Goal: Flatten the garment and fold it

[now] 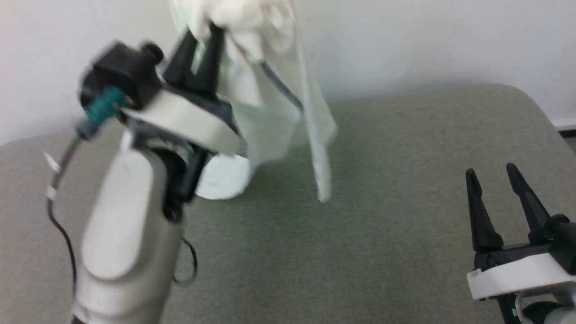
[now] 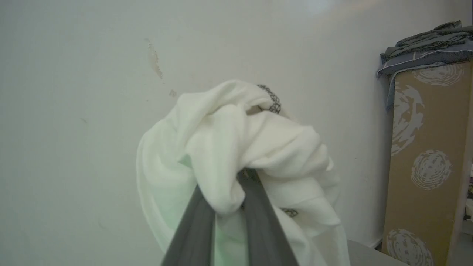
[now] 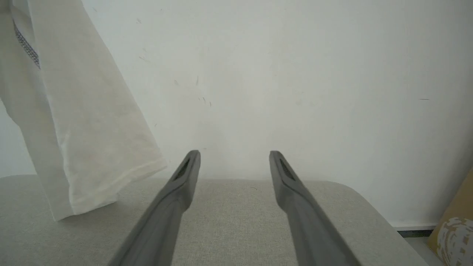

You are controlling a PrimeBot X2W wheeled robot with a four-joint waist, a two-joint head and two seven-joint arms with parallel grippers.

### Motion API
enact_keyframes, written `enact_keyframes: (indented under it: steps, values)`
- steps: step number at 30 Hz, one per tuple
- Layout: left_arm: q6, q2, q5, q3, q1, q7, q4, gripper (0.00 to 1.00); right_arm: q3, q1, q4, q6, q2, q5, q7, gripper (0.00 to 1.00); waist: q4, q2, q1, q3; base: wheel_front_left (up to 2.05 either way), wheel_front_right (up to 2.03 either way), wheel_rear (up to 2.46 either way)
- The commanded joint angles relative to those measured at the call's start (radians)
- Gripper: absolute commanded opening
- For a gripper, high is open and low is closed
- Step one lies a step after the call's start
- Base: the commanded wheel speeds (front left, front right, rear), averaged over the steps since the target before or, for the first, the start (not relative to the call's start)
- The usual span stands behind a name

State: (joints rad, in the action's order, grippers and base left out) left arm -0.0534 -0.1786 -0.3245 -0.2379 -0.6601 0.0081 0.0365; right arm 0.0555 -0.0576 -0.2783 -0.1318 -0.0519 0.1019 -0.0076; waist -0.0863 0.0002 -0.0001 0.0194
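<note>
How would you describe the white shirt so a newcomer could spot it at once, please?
Start at the grey-green fabric-covered table before the white wall. Above its left side, the jaws of the left gripper are shut on a bunched thin white shirt that hangs down. Unlike the grey-blue cloths piled on the brown box, it is white with dark net-like stitching.

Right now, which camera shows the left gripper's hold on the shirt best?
Left wrist view: left gripper clamps the bunched shirt, close and sharp. Head view shows that hold blurred; right wrist view, the shirt's hanging end.
</note>
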Motion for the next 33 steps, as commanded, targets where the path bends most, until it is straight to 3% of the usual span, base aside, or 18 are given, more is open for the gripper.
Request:
enact_keyframes:
  steps: [1, 5, 10, 17, 18, 19, 20, 25, 33]
  values:
    - [0.011, 0.009, -0.007, -0.01, 0.051, 0.002, -0.01, 0.0, -0.002, -0.014, -0.008, 0.001, 0.002, 0.008, 0.005, 1.0, -0.088, -0.0002, 0.0001, 0.009, 0.0, 0.0, 0.0]
    - [0.025, 0.049, -0.028, -0.072, 0.245, 0.002, 0.008, 0.0, -0.004, -0.029, -0.007, 0.001, 0.002, 0.022, 0.004, 1.0, -0.114, -0.0002, 0.0001, 0.026, 0.0, 0.0, 0.0]
    - [0.034, 0.068, -0.051, -0.131, 0.472, -0.012, 0.141, 0.0, -0.019, -0.035, 0.005, 0.001, 0.002, 0.028, -0.005, 1.0, -0.126, -0.0002, 0.0001, 0.041, 0.0, 0.0, 0.0]
    - [0.038, 0.103, -0.081, -0.202, 0.638, -0.071, 0.267, 0.0, -0.018, -0.059, 0.013, 0.001, 0.002, 0.021, -0.004, 1.0, -0.101, -0.0002, 0.0001, 0.025, 0.0, 0.0, 0.0]
    - [0.044, 0.107, -0.081, -0.208, 0.649, -0.091, 0.272, 0.26, -0.016, -0.063, 0.013, 0.001, 0.002, 0.021, -0.003, 1.0, -0.096, -0.0002, 0.0001, 0.022, 0.0, 0.0, 0.0]
    - [0.049, 0.111, -0.083, -0.213, 0.658, -0.113, 0.273, 0.96, -0.017, -0.065, 0.013, 0.001, 0.002, 0.022, -0.003, 1.0, -0.091, -0.0002, 0.0001, 0.018, 0.0, 0.0, 0.0]
    - [0.056, 0.113, -0.079, -0.218, 0.662, -0.137, 0.27, 1.0, -0.018, -0.067, 0.012, 0.001, 0.002, 0.022, -0.002, 1.0, -0.086, -0.0002, 0.0001, 0.015, 0.0, 0.0, 0.0]
    - [0.09, 0.118, -0.059, -0.217, 0.667, -0.228, 0.212, 1.0, -0.022, -0.077, 0.002, 0.001, 0.002, 0.019, 0.0, 1.0, -0.057, -0.0002, 0.0001, -0.004, 0.0, 0.0, 0.0]
    - [0.127, 0.074, -0.033, -0.152, 0.673, -0.26, 0.047, 1.0, -0.027, -0.082, -0.004, 0.001, 0.002, 0.018, 0.004, 1.0, -0.037, -0.0002, 0.0001, -0.024, 0.0, 0.0, 0.0]
